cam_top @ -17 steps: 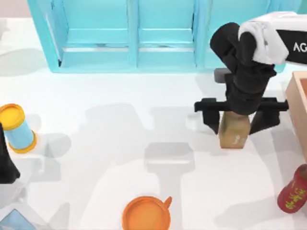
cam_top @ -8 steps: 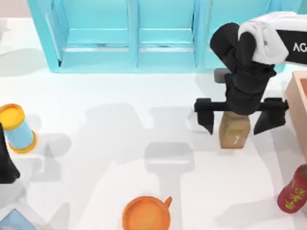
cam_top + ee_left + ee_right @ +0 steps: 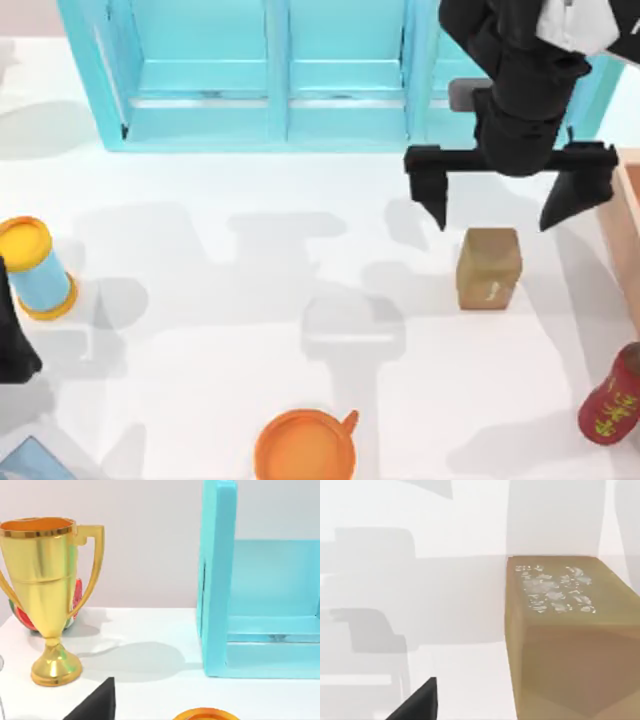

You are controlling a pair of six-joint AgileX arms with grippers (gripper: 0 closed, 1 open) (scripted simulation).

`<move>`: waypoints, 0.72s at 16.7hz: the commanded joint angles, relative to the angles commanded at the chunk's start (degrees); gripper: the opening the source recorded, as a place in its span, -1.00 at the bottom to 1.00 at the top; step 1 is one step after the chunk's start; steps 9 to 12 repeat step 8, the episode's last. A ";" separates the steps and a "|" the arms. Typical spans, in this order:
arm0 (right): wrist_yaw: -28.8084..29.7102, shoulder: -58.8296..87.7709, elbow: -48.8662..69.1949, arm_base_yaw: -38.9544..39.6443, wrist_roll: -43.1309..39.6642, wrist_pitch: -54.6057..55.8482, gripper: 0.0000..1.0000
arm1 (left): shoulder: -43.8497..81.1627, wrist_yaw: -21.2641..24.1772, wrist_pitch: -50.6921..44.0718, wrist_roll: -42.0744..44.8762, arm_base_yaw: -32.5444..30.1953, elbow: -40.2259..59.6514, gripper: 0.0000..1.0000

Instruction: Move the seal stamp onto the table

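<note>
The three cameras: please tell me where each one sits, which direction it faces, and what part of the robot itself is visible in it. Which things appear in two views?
Top view: above the table, looking down; the open right gripper hangs beside the seal stamp, the left arm is parked at the left edge.
Left wrist view: low, facing a gold trophy and the blue shelf cabinet; a dark finger corner shows.
Right wrist view: close above the seal stamp; a dark fingertip shows.
Shared: stamp, top and right wrist; cabinet, top and left wrist.
</note>
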 joint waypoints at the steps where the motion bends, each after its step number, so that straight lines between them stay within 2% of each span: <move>1: -0.01 -0.26 3.25 -0.05 -0.02 -3.76 1.00 | 0.00 0.00 0.00 0.00 0.00 0.00 1.00; 6: -0.01 -1.77 14.39 -0.42 -0.15 -15.70 1.00 | 0.00 0.00 0.00 0.00 0.00 0.00 1.00; 12: 0.00 -1.91 15.02 -0.45 -0.17 -16.34 1.00 | 0.00 0.00 0.00 0.00 0.00 0.00 1.00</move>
